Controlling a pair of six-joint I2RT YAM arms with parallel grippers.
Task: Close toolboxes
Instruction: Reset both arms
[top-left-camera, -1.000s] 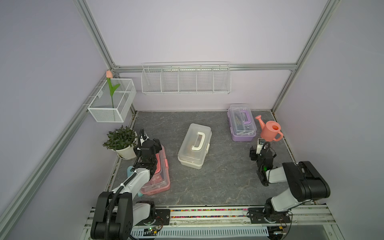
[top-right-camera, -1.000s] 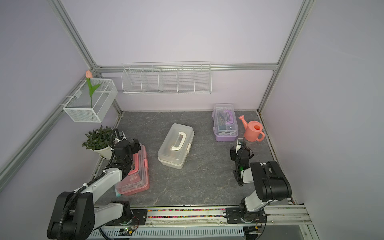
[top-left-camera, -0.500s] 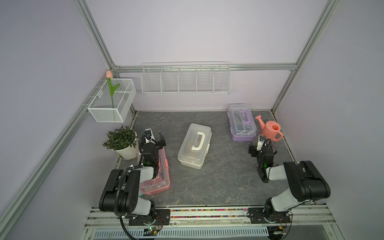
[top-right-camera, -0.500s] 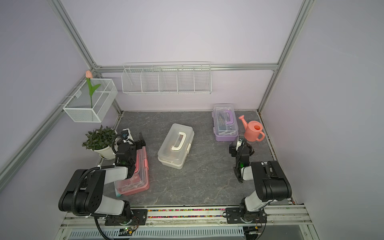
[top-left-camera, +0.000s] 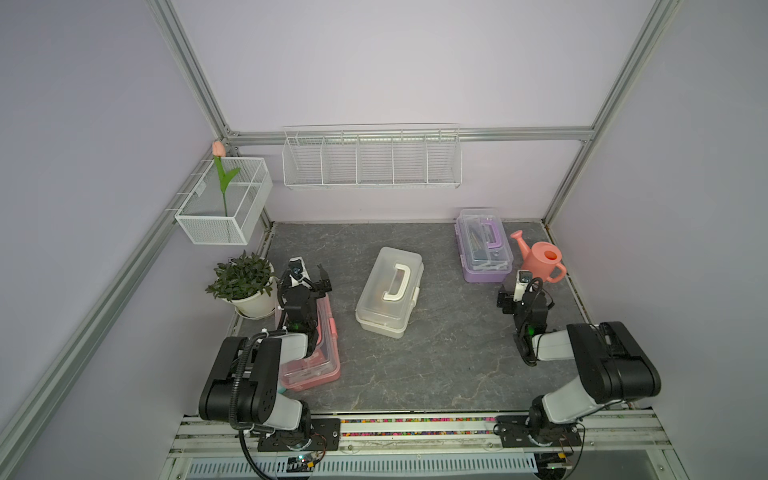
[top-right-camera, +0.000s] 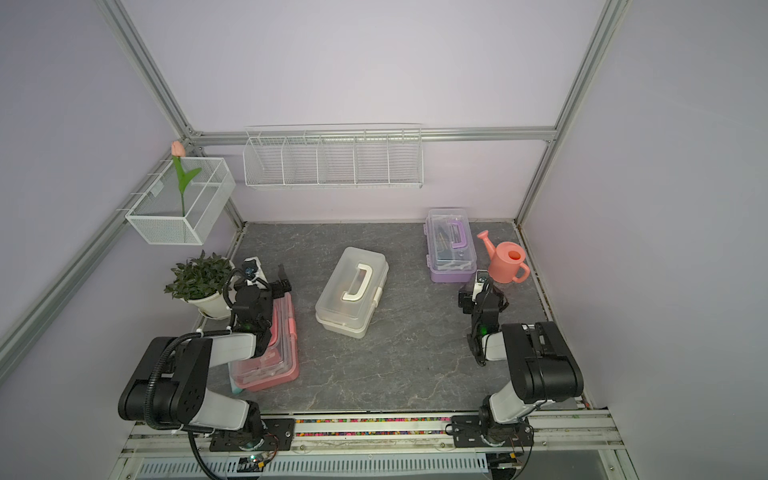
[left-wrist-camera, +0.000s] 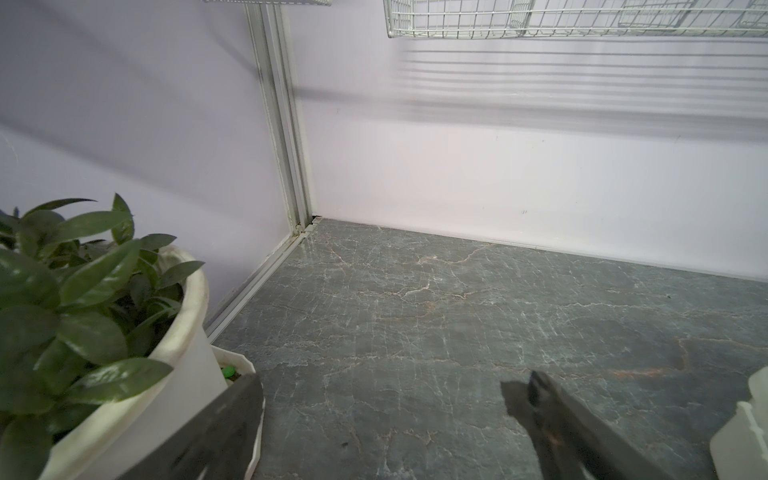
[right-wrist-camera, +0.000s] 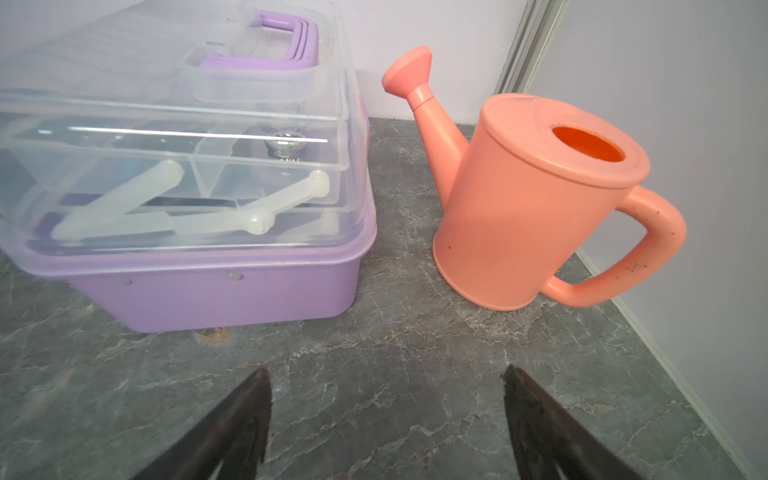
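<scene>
At left on the grey marbled table (top-left-camera: 436, 353), beside a potted green plant (top-left-camera: 243, 276), the left hand (left-wrist-camera: 386, 386) is spread wide and empty above the far end of the pink plastic toolbox (top-left-camera: 318, 365). The white plastic toolbox (top-left-camera: 390, 291) sits mid-table and the purple plastic toolbox (top-left-camera: 484, 249) far right. All three lids look down. The right hand (right-wrist-camera: 386, 374), splayed and empty, hovers just short of the purple one, near a salmon watering can (top-left-camera: 540, 262). We judge that only checking the latches, which we cannot make out, is left.

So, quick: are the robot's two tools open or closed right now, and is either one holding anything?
Left tool: open, holding nothing.
Right tool: open, holding nothing.
</scene>
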